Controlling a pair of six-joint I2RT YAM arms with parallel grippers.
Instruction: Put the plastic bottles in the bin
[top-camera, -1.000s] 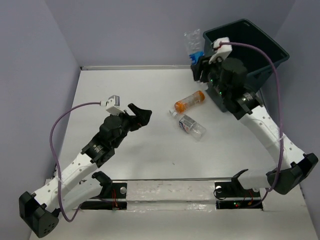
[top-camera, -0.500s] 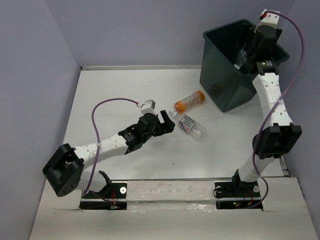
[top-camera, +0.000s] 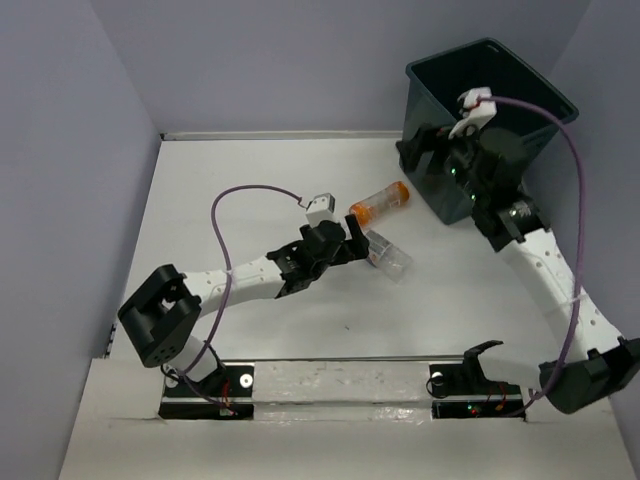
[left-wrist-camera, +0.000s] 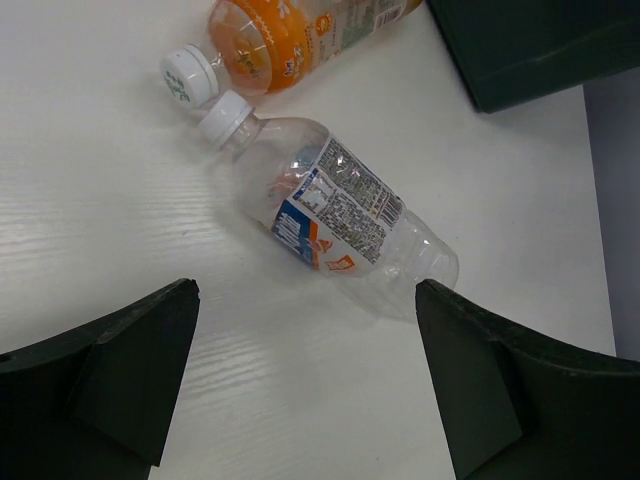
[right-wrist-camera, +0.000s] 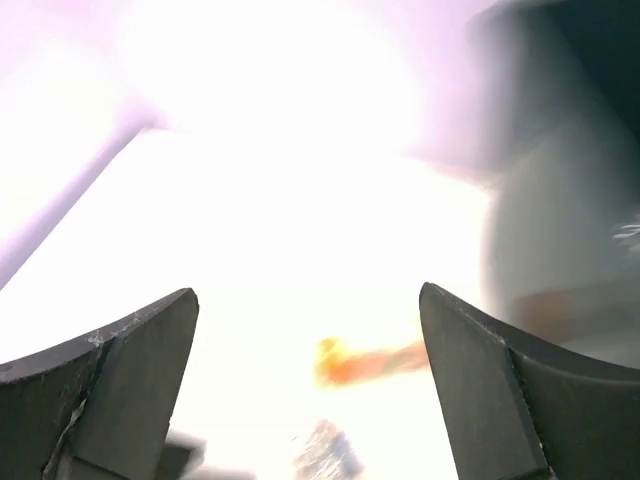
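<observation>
Clear plastic with a blue label, the white-capped bottle (left-wrist-camera: 340, 205) lay on its side on the white table (left-wrist-camera: 120, 200), just ahead of the left gripper (left-wrist-camera: 305, 290), whose fingers were spread wide and touched nothing. The orange bottle (left-wrist-camera: 290, 40) lay just beside its cap. The right gripper (top-camera: 415, 148) hung against the bin (top-camera: 450, 54), jaws apart, empty.

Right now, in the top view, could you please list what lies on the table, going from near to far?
From near to far: clear bottle → orange bottle → bin.
</observation>
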